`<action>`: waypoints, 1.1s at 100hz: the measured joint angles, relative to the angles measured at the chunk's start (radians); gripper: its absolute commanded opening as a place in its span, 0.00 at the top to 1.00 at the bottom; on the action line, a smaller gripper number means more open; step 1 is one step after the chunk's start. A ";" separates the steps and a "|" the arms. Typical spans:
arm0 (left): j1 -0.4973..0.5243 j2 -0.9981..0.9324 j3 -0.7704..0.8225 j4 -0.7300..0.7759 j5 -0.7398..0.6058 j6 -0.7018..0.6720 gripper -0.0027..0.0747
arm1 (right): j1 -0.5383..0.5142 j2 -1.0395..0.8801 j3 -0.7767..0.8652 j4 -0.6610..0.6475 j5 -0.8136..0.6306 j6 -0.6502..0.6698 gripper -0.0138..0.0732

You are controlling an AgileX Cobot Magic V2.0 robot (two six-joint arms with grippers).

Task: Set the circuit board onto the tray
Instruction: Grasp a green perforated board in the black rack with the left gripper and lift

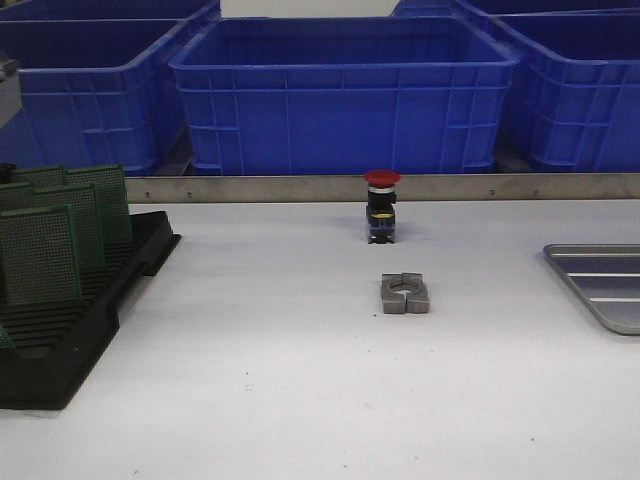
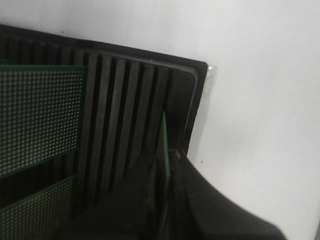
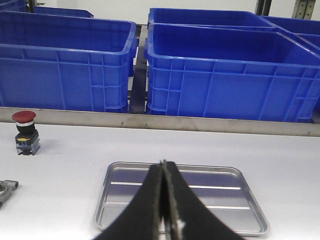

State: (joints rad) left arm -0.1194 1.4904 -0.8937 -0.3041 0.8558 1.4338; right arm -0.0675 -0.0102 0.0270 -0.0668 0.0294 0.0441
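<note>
The left gripper [image 2: 167, 165] is closed on the edge of a green board [image 2: 165, 137] standing upright in the end slots of the black rack [image 2: 125, 105]. The right gripper [image 3: 164, 170] is fully closed on nothing, above the tray [image 3: 120, 172]. The tray lies bare at the table's [image 1: 300, 380] right edge, well apart from the rack.

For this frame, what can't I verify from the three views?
- Silver-grey metal tray: front view's right edge cuts it off.
- Green perforated circuit board at the left gripper: edge-on in the left wrist view, so its face is unseen.
- Black slotted plastic rack: front view's left edge crops it.
- Only part of the left arm and none of the right arm appears in the front view.
</note>
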 measured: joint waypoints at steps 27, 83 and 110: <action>0.000 -0.127 -0.037 -0.019 0.068 -0.002 0.99 | 0.000 0.000 0.000 0.000 0.000 0.000 0.91; -0.075 -0.189 -0.043 -0.620 0.134 -0.004 0.99 | 0.000 0.000 0.000 0.000 0.000 0.000 0.91; -0.237 -0.189 -0.043 -0.769 0.060 -0.004 0.99 | 0.000 0.000 0.000 0.000 0.000 0.000 0.91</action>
State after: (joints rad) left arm -0.3560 1.3015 -0.9368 -1.0735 0.9157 1.4297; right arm -0.0675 -0.0102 0.0270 -0.0668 0.0294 0.0441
